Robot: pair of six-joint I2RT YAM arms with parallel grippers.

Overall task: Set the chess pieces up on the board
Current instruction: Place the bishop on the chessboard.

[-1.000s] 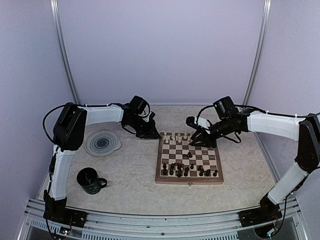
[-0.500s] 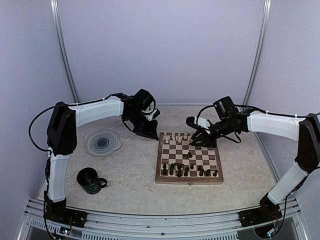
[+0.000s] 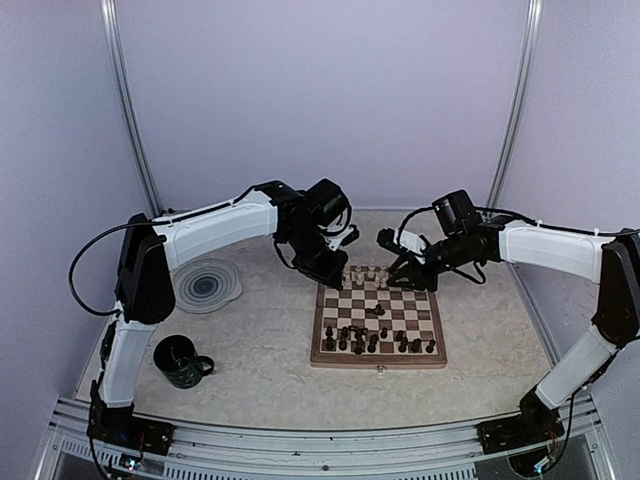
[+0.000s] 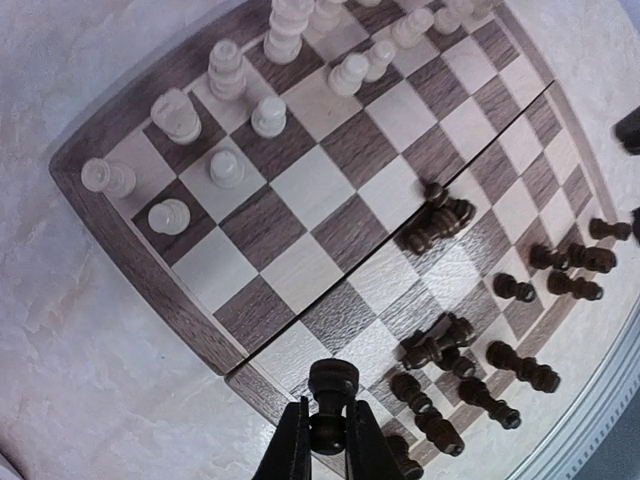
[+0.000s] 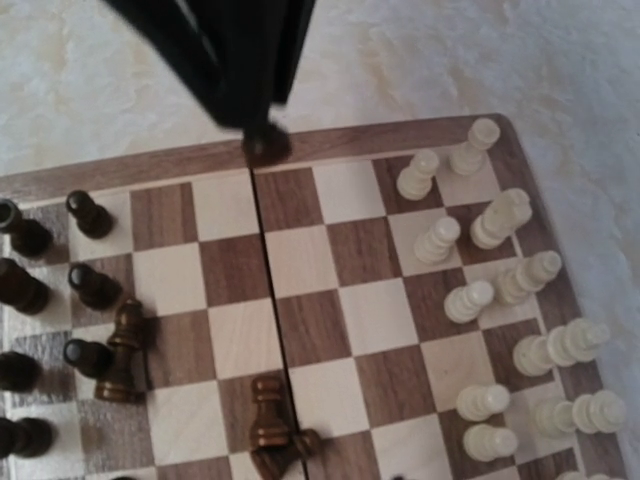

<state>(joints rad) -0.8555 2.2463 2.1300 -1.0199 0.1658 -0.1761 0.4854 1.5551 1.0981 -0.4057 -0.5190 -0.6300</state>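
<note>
**Speckled counter (image 3: 260,340): dark pawn brought to board edge**

Left claw (image 4: 327,428) is clamped on a dark pawn (image 4: 333,384). It has swung in from beyond the far-left corner to hang over the board (image 3: 316,335), at the left rim by the fold. Right claw (image 3: 402,272) hovers at the far-right corner; it is partly open. Pale pieces (image 4: 230,100) stand in the far rows. Dark pieces (image 3: 375,340) crowd the near half, several toppled. Judgement: placement imminent, setup far from complete.

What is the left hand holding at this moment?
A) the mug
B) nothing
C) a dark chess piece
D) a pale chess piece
C: the left wrist view shows the left hand clamped on a dark chess piece near the board's edge.
</note>
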